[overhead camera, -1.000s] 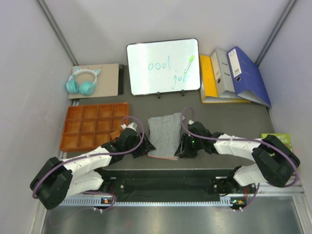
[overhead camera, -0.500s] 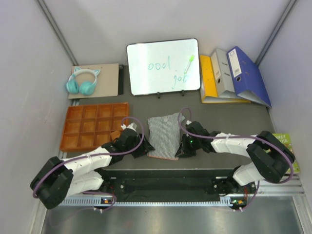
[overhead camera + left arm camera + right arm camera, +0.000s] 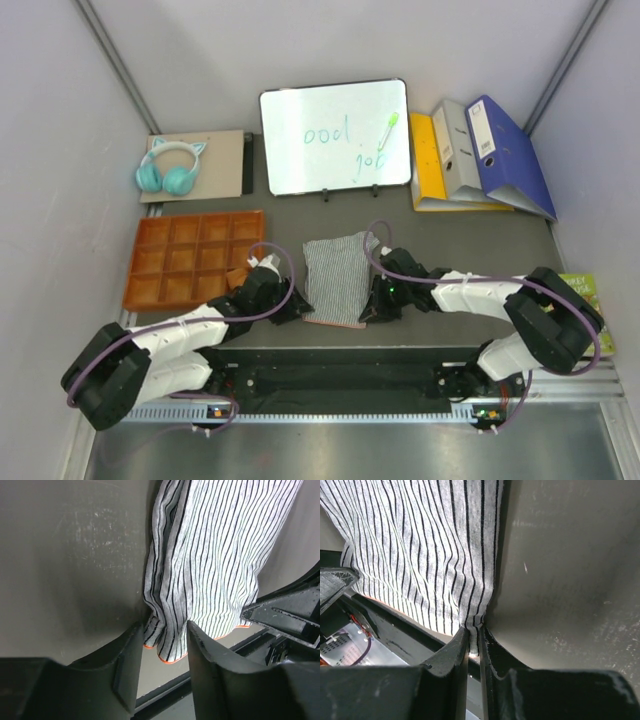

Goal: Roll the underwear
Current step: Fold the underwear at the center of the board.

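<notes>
The striped boxer shorts [image 3: 338,278] lie flat at the centre of the surface [image 3: 470,240], toward its 6 o'clock edge. The right hand [image 3: 475,640] is pinched almost closed on the hem at the garment's 5 o'clock corner. The left hand [image 3: 162,645] stands part open, straddling the 7 o'clock corner without clamping it. Risk: unequal grips would likely skew the roll, and the thin right-side pinch may slip or catch only one layer.

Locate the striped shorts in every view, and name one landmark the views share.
Top external: striped shorts lie mid-table, just right of the orange tray.
Left wrist: striped shorts fill the upper right and reach down to the centre.
Right wrist: striped shorts fill the upper left.
Shared landmark: the thin orange edge along their near hem.
</notes>
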You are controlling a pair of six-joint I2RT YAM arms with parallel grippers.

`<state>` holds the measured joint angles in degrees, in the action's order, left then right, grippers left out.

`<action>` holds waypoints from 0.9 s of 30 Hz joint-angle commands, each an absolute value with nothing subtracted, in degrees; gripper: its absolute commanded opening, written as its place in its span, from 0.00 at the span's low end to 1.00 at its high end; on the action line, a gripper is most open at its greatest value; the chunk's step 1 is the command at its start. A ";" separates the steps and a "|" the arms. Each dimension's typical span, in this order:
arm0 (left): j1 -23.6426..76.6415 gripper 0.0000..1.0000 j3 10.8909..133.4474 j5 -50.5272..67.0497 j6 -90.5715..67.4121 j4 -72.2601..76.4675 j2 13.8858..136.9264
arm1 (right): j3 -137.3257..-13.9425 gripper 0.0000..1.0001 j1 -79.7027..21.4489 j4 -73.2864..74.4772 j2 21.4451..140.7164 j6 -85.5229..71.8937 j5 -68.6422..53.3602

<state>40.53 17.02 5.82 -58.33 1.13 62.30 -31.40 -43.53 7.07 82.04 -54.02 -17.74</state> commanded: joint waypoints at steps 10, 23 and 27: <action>40.69 0.17 14.41 5.54 -56.51 0.70 62.14 | -33.22 0.04 -44.47 9.58 83.23 -51.94 -13.62; 40.78 0.00 16.24 3.87 -55.55 -2.26 60.48 | -38.83 0.00 -46.93 17.48 82.97 -50.01 -8.54; 40.69 0.00 21.43 1.76 -50.90 -10.09 59.85 | -41.57 0.00 -47.81 21.27 83.93 -48.87 -5.36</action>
<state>40.64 16.08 5.37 -56.01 -0.69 60.95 -37.45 -46.57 15.14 83.02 -51.46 -11.92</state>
